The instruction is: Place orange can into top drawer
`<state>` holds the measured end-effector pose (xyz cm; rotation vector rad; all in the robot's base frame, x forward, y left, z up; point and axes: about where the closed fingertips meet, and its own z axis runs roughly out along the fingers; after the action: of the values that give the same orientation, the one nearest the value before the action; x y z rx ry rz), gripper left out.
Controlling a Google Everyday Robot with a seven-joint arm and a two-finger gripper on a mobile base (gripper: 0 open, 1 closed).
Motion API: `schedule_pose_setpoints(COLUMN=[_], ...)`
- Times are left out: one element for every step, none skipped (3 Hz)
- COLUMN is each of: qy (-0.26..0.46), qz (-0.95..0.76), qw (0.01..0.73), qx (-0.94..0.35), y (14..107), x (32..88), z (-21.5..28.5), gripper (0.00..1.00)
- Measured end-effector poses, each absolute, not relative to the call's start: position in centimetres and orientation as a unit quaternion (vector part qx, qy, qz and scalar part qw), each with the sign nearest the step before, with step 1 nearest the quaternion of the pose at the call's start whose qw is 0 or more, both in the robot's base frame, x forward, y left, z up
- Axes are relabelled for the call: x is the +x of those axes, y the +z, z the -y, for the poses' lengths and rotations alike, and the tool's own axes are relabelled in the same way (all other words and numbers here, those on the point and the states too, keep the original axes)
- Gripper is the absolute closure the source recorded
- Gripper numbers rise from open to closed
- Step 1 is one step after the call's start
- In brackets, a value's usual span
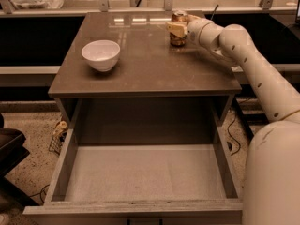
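Camera view, arm [243, 55] extended over cabinet top [140, 64], gripper [179, 28] at back, fingers closing around upright orange can [178, 39].

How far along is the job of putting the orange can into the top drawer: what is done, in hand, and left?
Done: the top drawer is pulled open. In hand: the tool is at the orange can, which stands upright toward the back of the cabinet top, apart from the white bowl. Left: lifting the can, carrying it over the drawer and setting it inside.
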<state>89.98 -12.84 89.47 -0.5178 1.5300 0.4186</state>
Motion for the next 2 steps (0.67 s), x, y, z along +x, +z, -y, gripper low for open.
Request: schedule_pose_setpoints(qy=[0.187,0.189], qz=[-0.679,-0.679], qw=[0.671,0.67], qx=[-0.231,-0.232], y=[89.4,89.32], x=[90.01,90.05], z=[12.54,12.2], gripper=[0.64,0.88])
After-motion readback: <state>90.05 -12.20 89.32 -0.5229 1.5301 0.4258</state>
